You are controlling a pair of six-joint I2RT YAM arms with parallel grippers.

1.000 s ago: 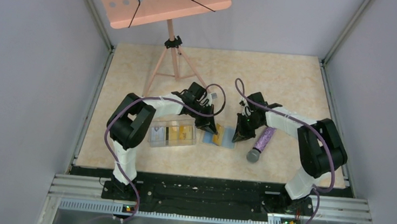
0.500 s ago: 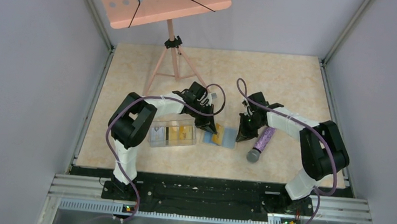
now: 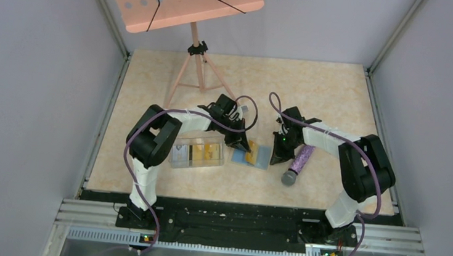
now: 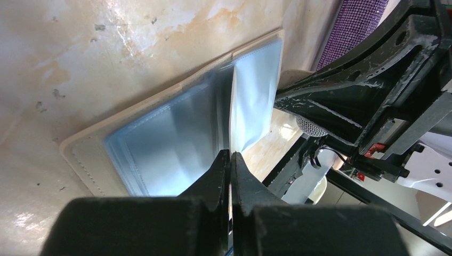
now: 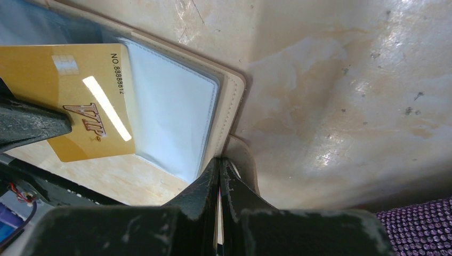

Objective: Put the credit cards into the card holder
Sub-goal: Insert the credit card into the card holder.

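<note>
Card holder point(image 3: 261, 158) lies open, blue side up, mid-desk between the two arms; left claw point(image 4: 230, 156) is clamped on a gold card point(image 5: 80, 101) tilted over its left half, right claw point(image 5: 219, 161) is closed tight at the holder's right-edge tab, clear box point(image 3: 197, 152) sits just left

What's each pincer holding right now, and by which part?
Left pincer grips the gold card by the end away from the card holder; right pincer seems clamped on the card holder's edge tab.
</note>
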